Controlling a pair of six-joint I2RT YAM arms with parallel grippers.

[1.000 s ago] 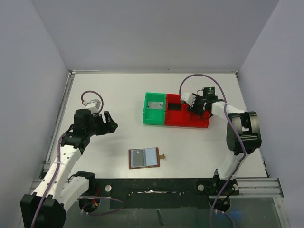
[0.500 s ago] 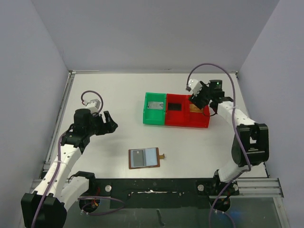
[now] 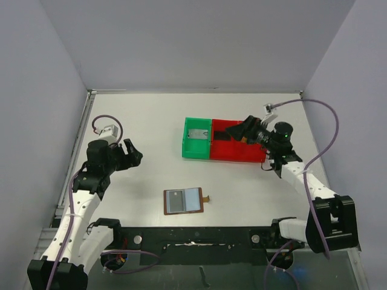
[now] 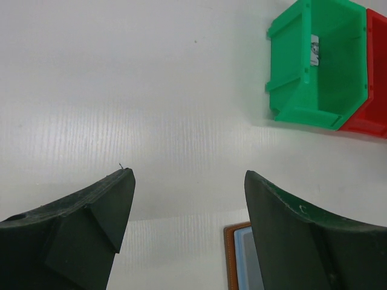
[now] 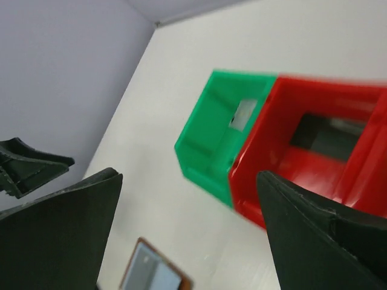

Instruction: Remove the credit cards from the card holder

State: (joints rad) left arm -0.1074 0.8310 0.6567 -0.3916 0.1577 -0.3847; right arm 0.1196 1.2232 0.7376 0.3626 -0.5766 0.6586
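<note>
White table (image 3: pixel 151 121), pale lilac walls (image 3: pixel 199 42), card holder (image 3: pixel 184 200) lying open

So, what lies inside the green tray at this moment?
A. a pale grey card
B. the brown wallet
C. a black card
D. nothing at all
A: the top view shows a pale grey card lying inside the green tray, while the brown wallet lies open, well apart from that tray.
</note>
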